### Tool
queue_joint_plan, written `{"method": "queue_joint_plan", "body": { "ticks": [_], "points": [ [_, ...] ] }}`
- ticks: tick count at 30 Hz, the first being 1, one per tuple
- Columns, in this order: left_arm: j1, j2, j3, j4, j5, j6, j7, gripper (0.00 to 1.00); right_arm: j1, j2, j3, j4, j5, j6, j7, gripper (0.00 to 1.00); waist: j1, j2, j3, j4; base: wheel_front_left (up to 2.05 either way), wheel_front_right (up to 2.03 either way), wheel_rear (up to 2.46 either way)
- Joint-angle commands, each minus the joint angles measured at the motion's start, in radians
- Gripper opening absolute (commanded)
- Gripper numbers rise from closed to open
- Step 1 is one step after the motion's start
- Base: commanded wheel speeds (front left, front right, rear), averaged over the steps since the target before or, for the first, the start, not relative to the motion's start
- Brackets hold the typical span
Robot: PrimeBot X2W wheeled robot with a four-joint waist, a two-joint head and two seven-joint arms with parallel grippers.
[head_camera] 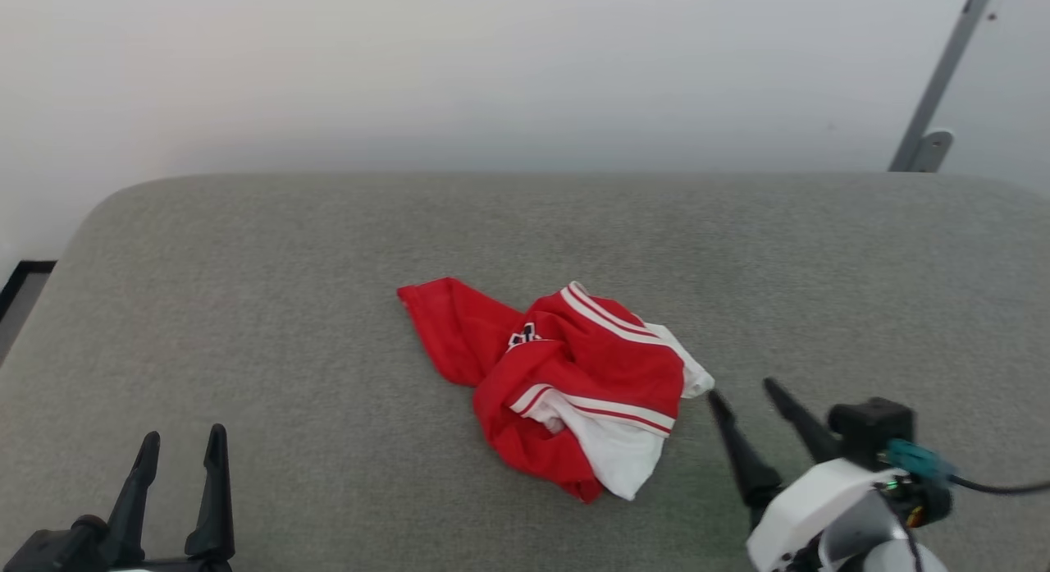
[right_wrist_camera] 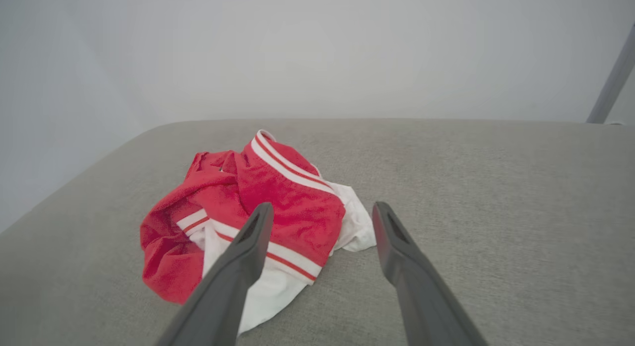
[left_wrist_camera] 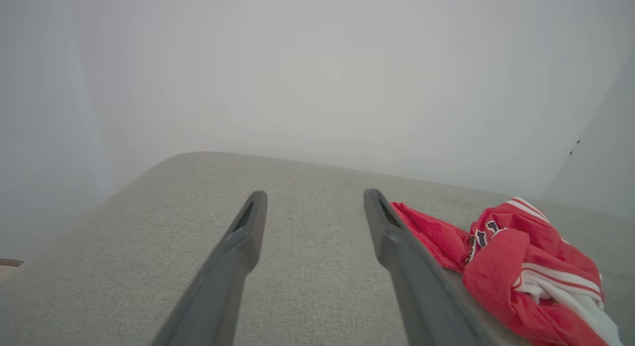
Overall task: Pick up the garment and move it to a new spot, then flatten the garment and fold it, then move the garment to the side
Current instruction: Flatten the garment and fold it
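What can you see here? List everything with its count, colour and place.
jersey: one, red with white parts and striped trim, crumpled in the middle of the surface
surface: one, grey fabric with rounded far corners, under the jersey
wall: one, pale grey, behind the surface
strut: one, grey metal, leaning at the upper right against the wall
plug: one, teal with a black cable, on the right wrist
left gripper: one, dark, open, low at the near left, away from the jersey
right gripper: one, dark fingers on a white wrist, open, just beside the jersey's white edge
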Motion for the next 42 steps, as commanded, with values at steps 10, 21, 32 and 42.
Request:
{"method": "queue_joint_plan", "body": {
  "ticks": [10, 21, 32, 42],
  "points": [
    [-0.043, 0.006, -0.041, 0.008, -0.008, -0.003, -0.005, 1.0, -0.072, -0.072, 0.213, 0.054, 0.11, 0.0, 0.242, 1.0, 0.0, 0.0, 0.052, 0.089, 0.0, 0.0, 0.0],
    [-0.106, 0.0, -0.074, 0.024, -0.023, -0.003, -0.005, 1.0, -0.153, -0.085, 0.232, 0.169, 0.049, 0.0, 0.369, 0.48, 0.0, 0.0, 0.12, 0.146, 0.0, 0.0, 0.0],
    [-0.12, -0.007, -0.055, 0.031, -0.03, -0.003, -0.005, 1.0, -0.209, -0.09, 0.204, 0.172, 0.037, 0.0, 0.377, 0.0, 0.0, 0.0, 0.135, 0.131, 0.0, 0.0, 0.0],
    [-0.094, -0.004, -0.028, 0.017, -0.028, -0.003, -0.005, 1.0, -0.152, -0.2, 0.029, -0.056, 0.033, 0.0, 0.487, 0.0, 0.0, 0.0, 0.131, 0.072, 0.0, 0.0, 0.0]
  ]
}}
